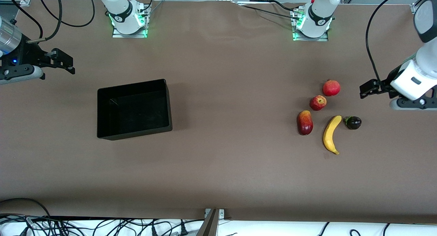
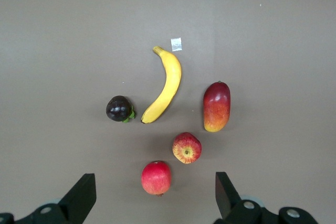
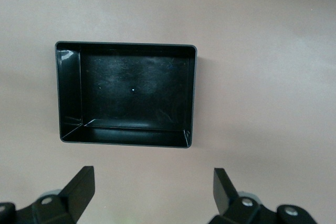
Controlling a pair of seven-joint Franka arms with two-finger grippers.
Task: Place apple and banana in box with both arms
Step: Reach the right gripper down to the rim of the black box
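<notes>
The box (image 1: 134, 109) stands toward the right arm's end of the table; the fruits lie toward the left arm's end, the apple (image 1: 318, 102) farther from the front camera than the banana (image 1: 331, 134)

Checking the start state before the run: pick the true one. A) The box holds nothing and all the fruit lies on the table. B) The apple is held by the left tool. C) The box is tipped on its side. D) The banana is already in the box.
A: the box stands upright and empty, while the apple and banana lie on the table.
</notes>
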